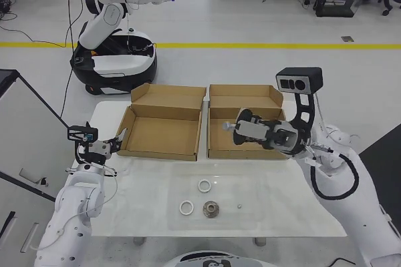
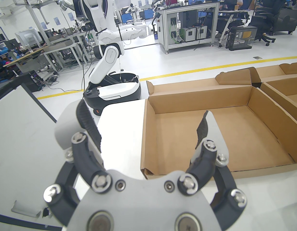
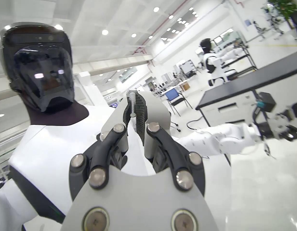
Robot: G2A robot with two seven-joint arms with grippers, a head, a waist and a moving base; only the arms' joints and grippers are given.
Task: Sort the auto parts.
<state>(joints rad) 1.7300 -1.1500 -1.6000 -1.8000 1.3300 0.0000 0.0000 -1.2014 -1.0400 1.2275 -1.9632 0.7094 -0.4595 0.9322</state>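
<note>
Pads (image 3: 141,111), ribbed and black, on my right hand (image 3: 135,106) pinch a threaded silver metal bolt (image 3: 131,103) above the right shallow brown cardboard box (image 1: 220,145). My left hand (image 2: 143,114) gapes wide, holding nothing, beside the left brown cardboard box (image 1: 162,135). A flat white ring (image 1: 204,185), a second white ring (image 1: 186,207) and a round grey metal hub (image 1: 210,209) lie on the glossy white worktop (image 1: 281,207).

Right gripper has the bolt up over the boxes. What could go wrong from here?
1. The bolt is pinched only at the tips of the right gripper; it may pivot or slip before release over the right box.
2. The left gripper hangs open close beside the left box; a move could shove it.
3. A white ring and the metal hub lie close together; grabbing one might knock the other.
</note>
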